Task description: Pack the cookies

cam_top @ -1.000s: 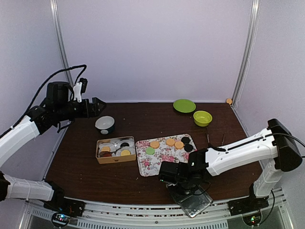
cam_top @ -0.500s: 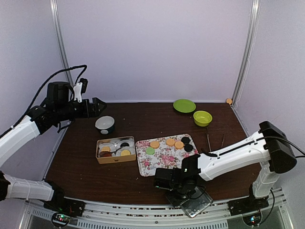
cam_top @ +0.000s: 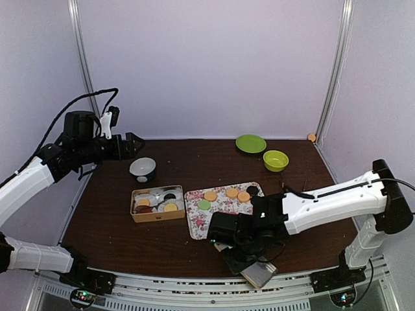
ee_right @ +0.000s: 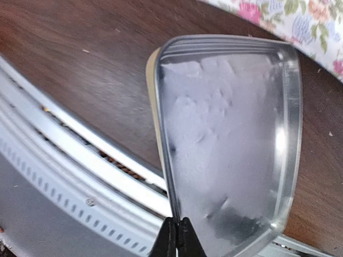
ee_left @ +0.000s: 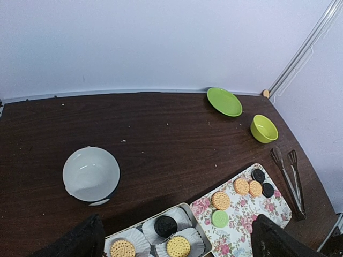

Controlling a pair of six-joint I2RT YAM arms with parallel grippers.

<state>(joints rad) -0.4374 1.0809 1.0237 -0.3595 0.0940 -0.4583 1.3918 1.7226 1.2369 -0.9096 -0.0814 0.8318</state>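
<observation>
- Your right gripper [ee_right: 177, 239] pinches a clear lid's [ee_right: 230, 139] edge at the near table [cam_top: 130, 240] edge.
- Your left gripper [cam_top: 134, 145], far left, is spread wide, empty.
- The right arm [cam_top: 324, 201] hides the tray's [cam_top: 201, 223] right corner.
- Orange, green and black cookies [cam_top: 227, 193] lie on the tray, others in the tin [cam_top: 157, 216].

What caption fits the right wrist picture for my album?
Right gripper pinches a clear lid near the flowery tray.

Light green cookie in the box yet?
No, the light green cookie lies on the floral tray, right beside an orange cookie.
</observation>
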